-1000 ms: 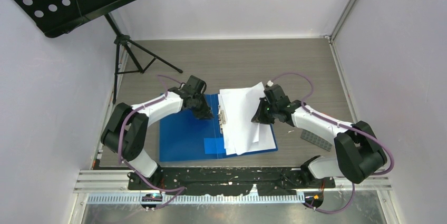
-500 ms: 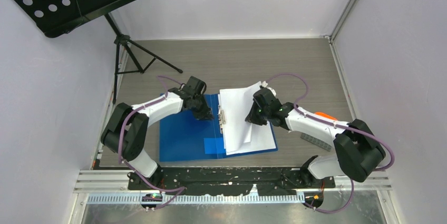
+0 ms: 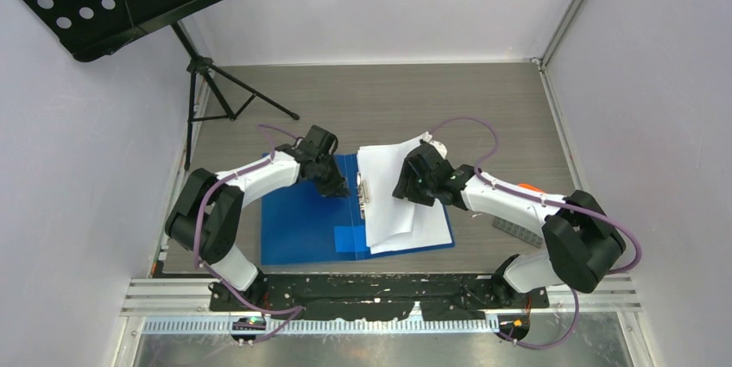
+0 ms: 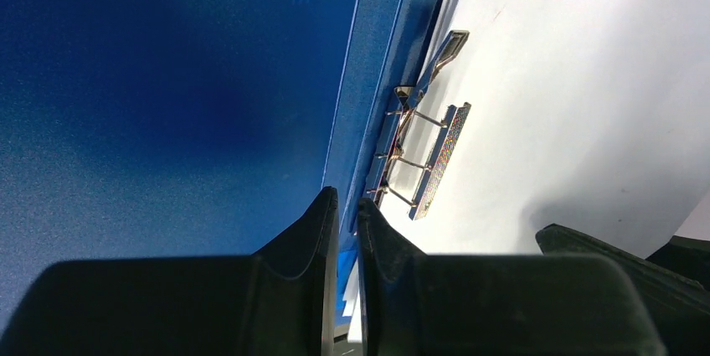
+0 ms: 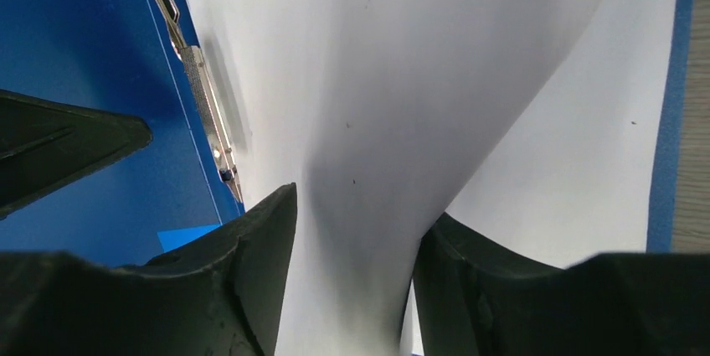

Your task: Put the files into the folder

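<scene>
The right gripper (image 5: 356, 209) has just let go, jaws half apart around the bulging sheets (image 5: 402, 79) (so they now rest in the folder (image 3: 302, 229)), while the left gripper (image 4: 347, 205) is nearly shut beside the clip (image 4: 427, 147).

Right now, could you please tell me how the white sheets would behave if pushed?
Probably floppy: the files bow up between the fingers of the right hand. Likely light and apt to slide, resting loose on the smooth folder.

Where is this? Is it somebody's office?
Probably a robot testing booth, not an office: plain pale walls box in one small table, and two robot arms are bolted to its near edge.
</scene>
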Available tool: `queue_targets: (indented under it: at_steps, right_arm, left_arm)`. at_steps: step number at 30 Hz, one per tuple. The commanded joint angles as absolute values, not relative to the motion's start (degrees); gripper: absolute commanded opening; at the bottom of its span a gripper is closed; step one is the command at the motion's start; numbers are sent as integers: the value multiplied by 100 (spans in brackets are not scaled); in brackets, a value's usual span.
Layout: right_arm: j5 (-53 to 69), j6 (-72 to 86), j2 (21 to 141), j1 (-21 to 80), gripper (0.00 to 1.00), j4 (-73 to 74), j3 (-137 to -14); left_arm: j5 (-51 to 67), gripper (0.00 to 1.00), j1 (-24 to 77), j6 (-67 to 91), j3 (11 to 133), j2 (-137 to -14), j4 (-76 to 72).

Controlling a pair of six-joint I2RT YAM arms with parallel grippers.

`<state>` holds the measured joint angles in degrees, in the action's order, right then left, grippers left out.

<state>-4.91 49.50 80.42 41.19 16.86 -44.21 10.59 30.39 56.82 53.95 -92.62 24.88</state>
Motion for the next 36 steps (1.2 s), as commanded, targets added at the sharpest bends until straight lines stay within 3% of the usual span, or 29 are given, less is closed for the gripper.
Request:
queue_targets:
  at_steps: [1,9,24,27,30,32,36]
  right_arm:
    - [-865,4761,7985,4172,59,2041,-4852]
    - [-1161,4447,7899,4187,75,2754,-5197]
    - [-1561,4164,7353,4259,87,3516,-5064]
    - [-1471,4057,7397,4255,84,3326,-5120]
    - [-1401,3970,7772,4256,69,3245,-5232]
    - [-1674,3821,7958,4210,64,3264,-5339]
    - [-1607,3469,8065,3585,63,2941,-5303]
  left_arm:
    - [1138,13,3067,5677,5375,-9127,2353]
    - [1164,13,3067,5613,5447,-9132,2404]
    - [1167,13,3067,5546,5623,-9136,2522]
    - [1198,12,3061,5489,5820,-9225,2616]
    - [1160,12,3066,5465,6063,-9316,2692]
    - [1111,12,3060,5419,6257,-9415,2826]
    - [1037,12,3054,5379,6540,-9598,2964]
